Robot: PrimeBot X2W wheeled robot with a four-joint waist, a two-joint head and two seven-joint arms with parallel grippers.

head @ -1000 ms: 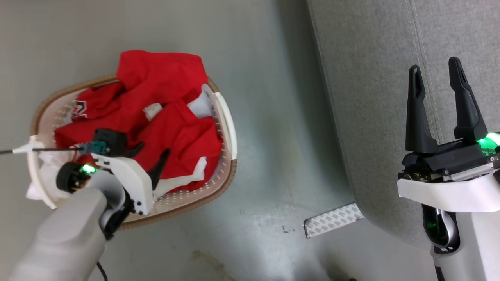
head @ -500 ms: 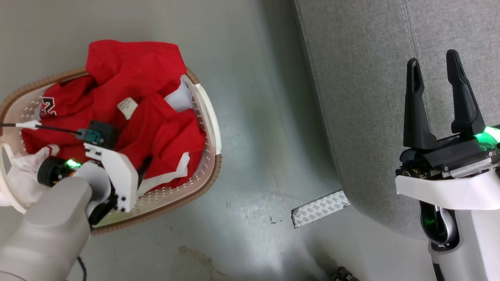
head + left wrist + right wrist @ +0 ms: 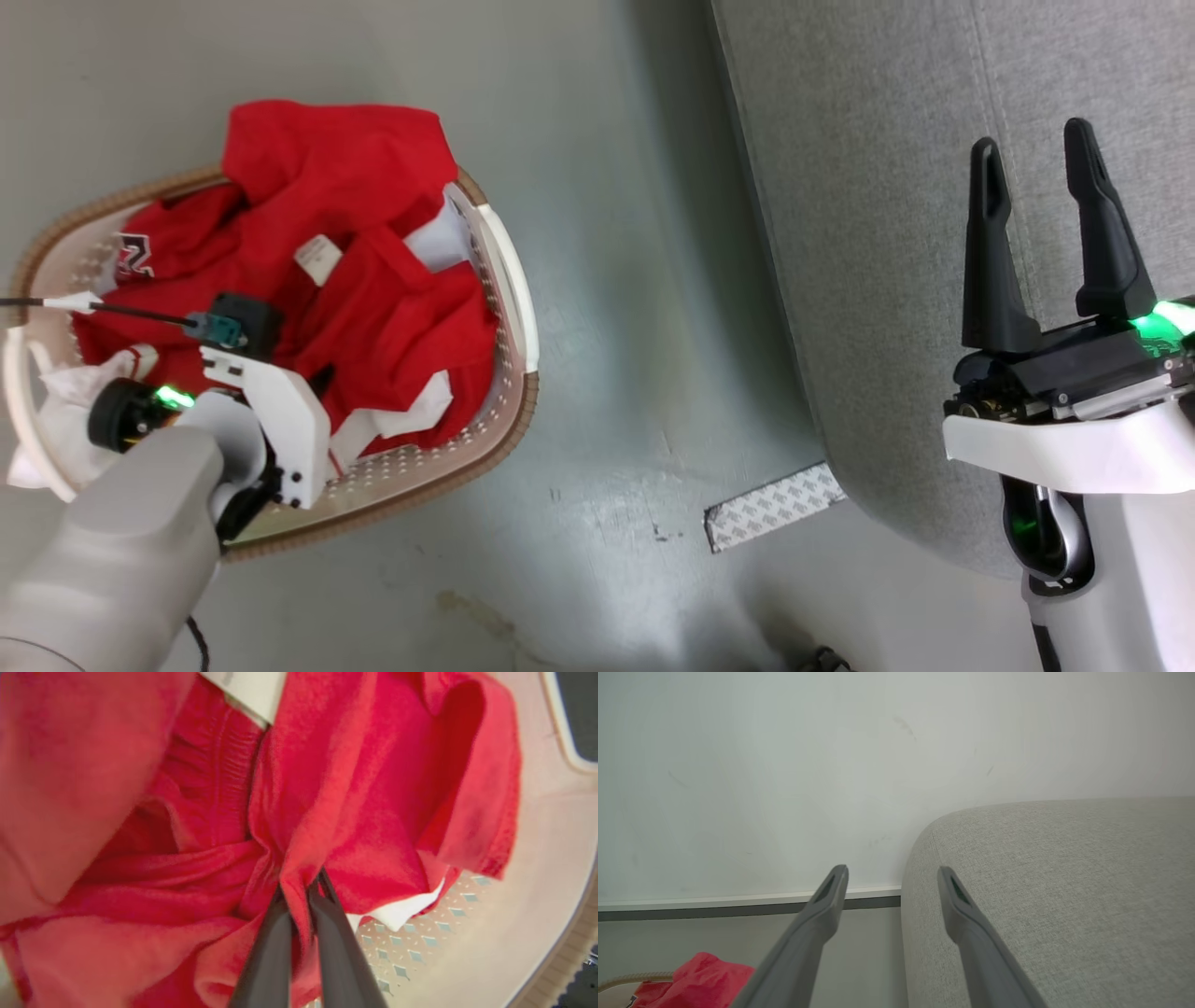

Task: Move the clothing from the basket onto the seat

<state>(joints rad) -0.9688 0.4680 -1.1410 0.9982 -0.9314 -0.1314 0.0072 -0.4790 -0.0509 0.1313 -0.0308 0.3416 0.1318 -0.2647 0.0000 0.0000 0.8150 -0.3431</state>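
Red clothing [image 3: 373, 308] with white panels and a tag is heaped in the white basket [image 3: 509, 280] on the floor at the left. My left gripper [image 3: 322, 378] reaches down into the heap, its fingers mostly behind the white wrist housing. In the left wrist view, the left gripper [image 3: 301, 889] is shut on a pinched fold of red clothing [image 3: 364, 788] above the perforated basket wall [image 3: 514, 933]. My right gripper [image 3: 1030, 140] stands open and empty over the grey seat [image 3: 887, 233]. The right wrist view shows the right gripper [image 3: 893, 871], the seat [image 3: 1064, 882] and some clothing [image 3: 698, 977].
A patterned white strip [image 3: 773, 504] lies on the grey floor between basket and seat. A crumpled white cloth [image 3: 56, 420] hangs at the basket's left end. A thin black cable [image 3: 112, 308] crosses above the heap. A pale wall with a skirting board [image 3: 738, 900] stands behind.
The left gripper, open before, has sunk into the heap and shut on a fold of red fabric. The head camera has shifted a little. The right gripper has stayed open.
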